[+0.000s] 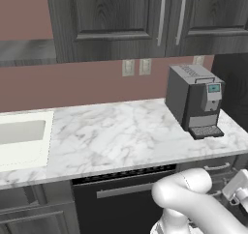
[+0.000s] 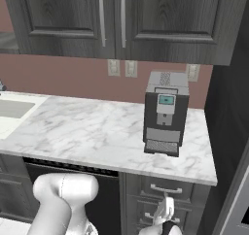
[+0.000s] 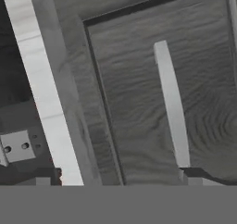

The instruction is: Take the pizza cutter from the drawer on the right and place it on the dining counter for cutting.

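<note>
The pizza cutter is hidden and the dining counter is out of view. A stack of shut dark grey drawers [image 2: 168, 190] sits under the right end of the marble worktop, each with a silver bar handle [image 2: 165, 188]. My gripper [image 2: 164, 212] hangs low, close in front of these drawer fronts, and also appears at the right edge of the left base view [image 1: 238, 192]. In the hand view, a drawer front [image 3: 139, 93] and its handle [image 3: 172, 102] are very near. The gripper [image 3: 115, 179] is open with nothing between its fingertips [image 3: 190, 174].
A grey coffee machine [image 2: 165, 112] stands on the marble worktop [image 2: 87, 132] above the drawers. A white sink [image 1: 22, 136] lies at the left. A black dishwasher front [image 1: 121, 199] is left of the drawers. Dark wall cabinets [image 2: 112, 20] hang above, and a tall dark unit [image 2: 228, 132] stands at the right.
</note>
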Controlling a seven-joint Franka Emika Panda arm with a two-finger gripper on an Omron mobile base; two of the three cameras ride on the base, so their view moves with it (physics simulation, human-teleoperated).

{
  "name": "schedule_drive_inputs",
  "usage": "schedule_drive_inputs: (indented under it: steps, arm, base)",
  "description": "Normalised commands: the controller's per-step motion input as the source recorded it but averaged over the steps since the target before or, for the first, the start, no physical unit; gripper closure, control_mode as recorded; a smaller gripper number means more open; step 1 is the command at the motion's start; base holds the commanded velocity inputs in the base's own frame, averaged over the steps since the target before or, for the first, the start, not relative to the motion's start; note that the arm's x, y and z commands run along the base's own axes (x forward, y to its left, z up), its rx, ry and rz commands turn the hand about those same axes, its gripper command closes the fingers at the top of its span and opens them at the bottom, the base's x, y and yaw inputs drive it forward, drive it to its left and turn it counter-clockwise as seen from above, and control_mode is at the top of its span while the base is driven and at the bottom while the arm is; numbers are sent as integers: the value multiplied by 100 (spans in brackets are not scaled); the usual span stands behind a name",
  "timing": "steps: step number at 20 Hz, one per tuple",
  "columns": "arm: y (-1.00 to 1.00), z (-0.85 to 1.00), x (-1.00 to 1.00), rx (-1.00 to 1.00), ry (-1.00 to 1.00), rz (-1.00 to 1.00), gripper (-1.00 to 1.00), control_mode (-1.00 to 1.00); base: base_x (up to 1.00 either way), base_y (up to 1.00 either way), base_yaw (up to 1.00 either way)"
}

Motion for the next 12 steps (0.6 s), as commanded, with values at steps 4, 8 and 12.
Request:
schedule_drive_inputs:
  steps: [4,8,12]
  arm:
    - [0,-23,21,0,-9,0,-100,-100]
    - [1,-9,8,0,-2,-3,-100,-100]
    - [3,0,13,0,2,-8,-100,-100]
  base:
    - [0,0,0]
    - [0,0,0]
    - [0,0,0]
